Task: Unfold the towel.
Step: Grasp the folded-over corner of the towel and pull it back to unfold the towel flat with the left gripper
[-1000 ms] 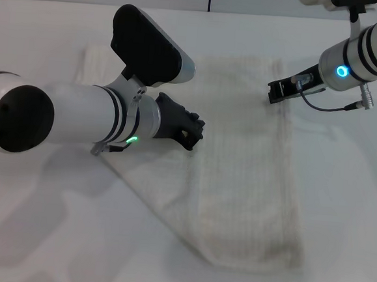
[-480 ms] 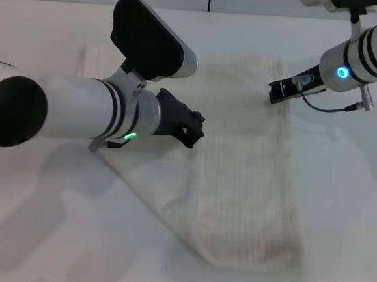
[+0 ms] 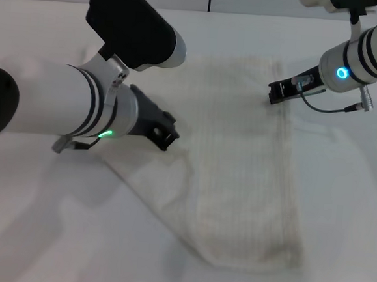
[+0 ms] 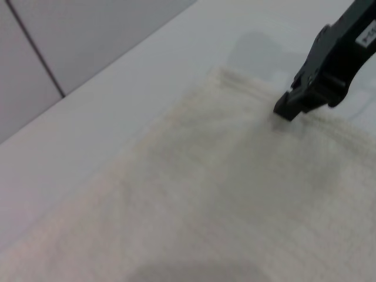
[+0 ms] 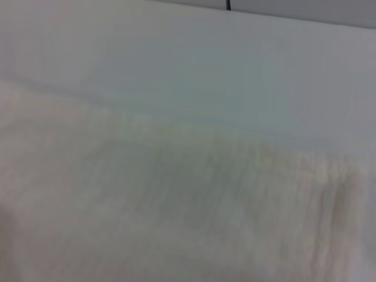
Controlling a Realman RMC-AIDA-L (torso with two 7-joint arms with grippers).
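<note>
Towel [image 3: 244, 178] lay partly opened, layer doubled along right strip. Right gripper [image 3: 275, 93] clenched on right edge; left gripper [image 3: 165, 134] over left part, grip unreadable.

Left arm [image 3: 54, 104] lies across towel's [image 3: 244, 178] left part, blocking access there. Right gripper [image 3: 274, 92] sits on the far right corner. Towel's near half unobstructed; bare tabletop [image 3: 352, 213] open right and front.
</note>
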